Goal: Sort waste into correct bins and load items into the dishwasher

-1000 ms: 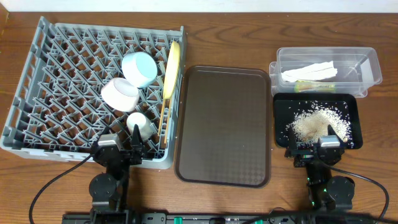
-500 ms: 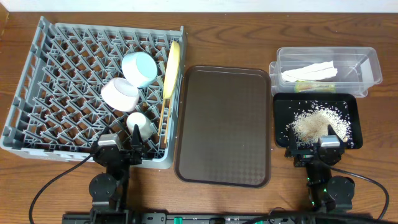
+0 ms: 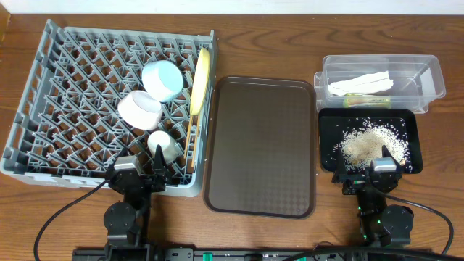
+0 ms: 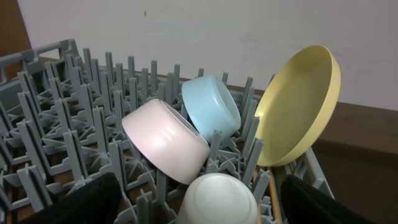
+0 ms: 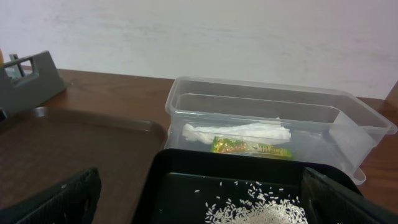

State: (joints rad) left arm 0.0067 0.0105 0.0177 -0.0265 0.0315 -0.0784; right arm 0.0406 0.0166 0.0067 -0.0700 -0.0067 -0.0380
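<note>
- At the near edge of the tabletop (image 3: pixel 261 43): left jaws and right jaws both parked, spread wide, gripping nothing.
- In the dish rack (image 3: pixel 29 87):
  - light blue bowl (image 3: pixel 162 78) and white-pink bowl (image 3: pixel 139 109), both tipped on their sides among the pegs
  - small white cup (image 3: pixel 161 145) just in front of the pink bowl, seemingly touching it
  - yellow plate (image 3: pixel 200 80) standing on edge by the right wall
  - chopsticks (image 3: pixel 189 134) slotted just beside the plate
- In the clear tub (image 3: pixel 435 72): napkin (image 3: pixel 359 85) lying flat, snack wrapper (image 3: pixel 366 100) right alongside.
- In the black tray (image 3: pixel 330 127): rice scraps (image 3: pixel 370 143) heaped mid-tray, loose grains scattered around the heap. Cannot tell whether any lie outside the rim.
- On the brown tray (image 3: pixel 261 145): nothing of the task visible.
- Judgement: sorting and loading look complete, so the step in hand reads as park and verify.
- To do it well:
  - Hold both jaws wide and low, off the rack wall and the tray rim.
  - Avoid sweeping across the rice heap; light grains would scatter easily.
  - Check the cup's seat: it is round and smooth, so it is likely to roll if nudged.
- Writing: wrapper print shows green and yellow from the right wrist view but is too small to read. No brand, label or lettering legible anywhere else.
</note>
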